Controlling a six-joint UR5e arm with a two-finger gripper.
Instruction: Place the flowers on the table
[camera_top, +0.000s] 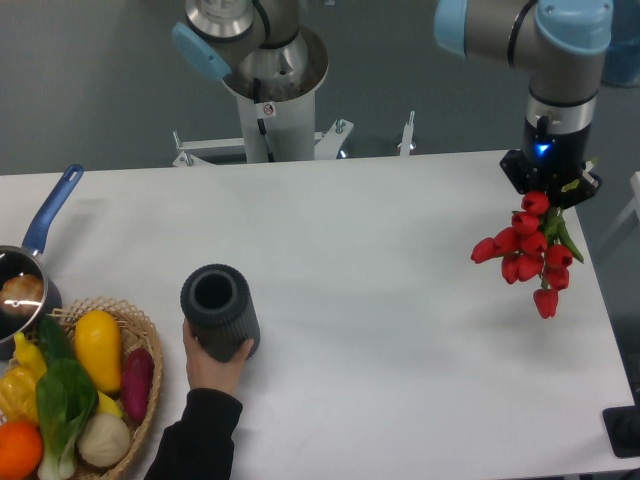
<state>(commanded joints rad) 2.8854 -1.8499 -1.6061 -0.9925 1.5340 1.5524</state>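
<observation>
Claw (549, 188) clamped on the stems of the flowers (530, 250), which hang blooms-down above the right end of the surface (400, 300); I lower them gently onto bare ground before releasing.

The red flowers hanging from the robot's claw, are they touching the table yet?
Cannot tell. The single camera view shows the flowers dangling blossoms-down from the gripper over the table, but from this angle no gap or contact with the surface shows plainly.
</observation>
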